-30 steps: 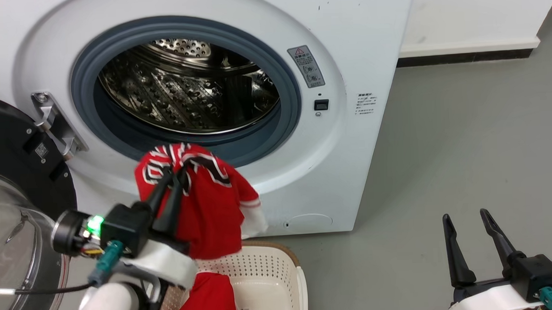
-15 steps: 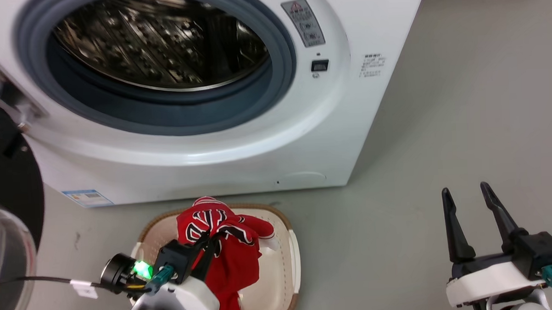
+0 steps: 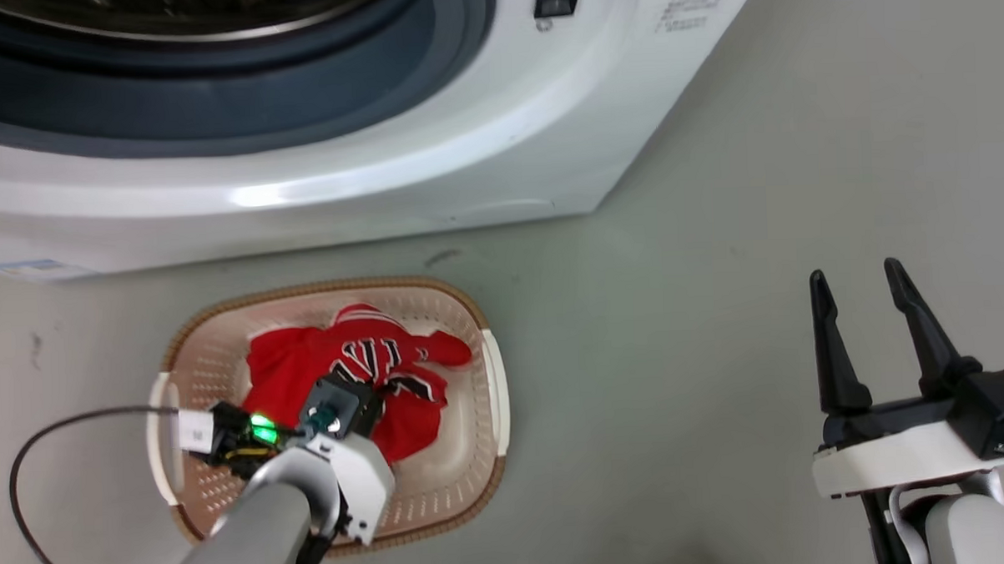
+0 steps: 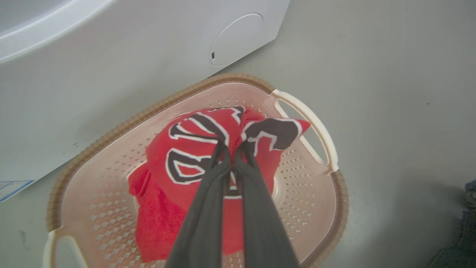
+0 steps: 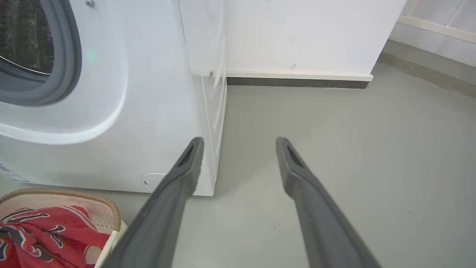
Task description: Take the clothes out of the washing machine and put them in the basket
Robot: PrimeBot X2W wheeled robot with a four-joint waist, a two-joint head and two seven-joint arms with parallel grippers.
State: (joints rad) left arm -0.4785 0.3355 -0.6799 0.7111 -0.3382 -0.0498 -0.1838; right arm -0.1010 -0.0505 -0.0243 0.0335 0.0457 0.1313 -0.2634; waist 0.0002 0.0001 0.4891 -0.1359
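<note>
Red jersey [image 4: 186,149] pinched between pressed-together fingers of left gripper [image 4: 232,149], lying in basket [image 3: 495,382] at lower left, left arm angled steeply down, right gripper [image 3: 855,271] spread, empty, lower right, jersey lettering crumpled, illegible, washing machine [image 3: 465,183] label [image 3: 683,4] at top too small to read

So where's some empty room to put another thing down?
Bare floor lies between the basket and the right gripper, beside the washing machine. The basket's middle is crowded with the red clothes and the left gripper; only its edges are bare.
</note>
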